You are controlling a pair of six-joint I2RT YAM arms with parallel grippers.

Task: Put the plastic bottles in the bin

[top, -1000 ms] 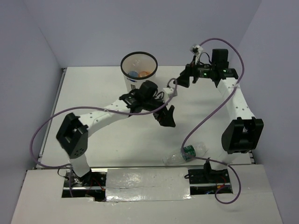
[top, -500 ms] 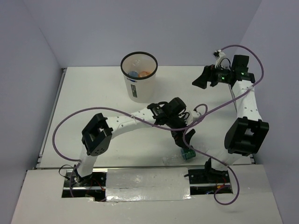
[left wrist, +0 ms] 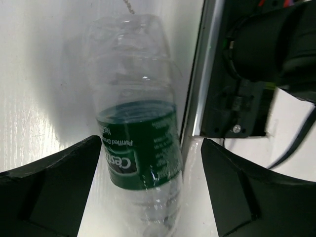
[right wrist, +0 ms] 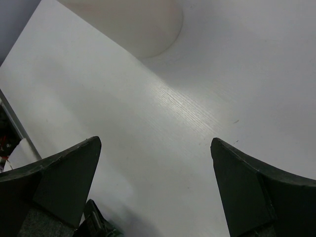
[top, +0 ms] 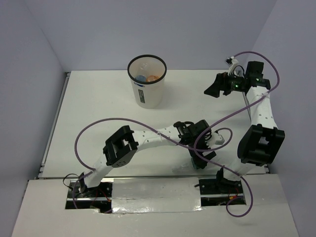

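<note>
Left claw point(left wrist: 150, 145) has dropped over the green-label bottle point(left wrist: 134, 123), well away from the bin point(top: 147, 96). Its jaws are wide, holding nothing; closing comes next, I'd say.

Bottle point(top: 200, 165) mostly hidden beneath left end effector point(top: 196, 158)

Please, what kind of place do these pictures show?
Probably a robot test bench in a lab: a white table closed in by plain walls, a cabled left arm and right arm bolted at its near edge, a bin and a plastic bottle.
</note>
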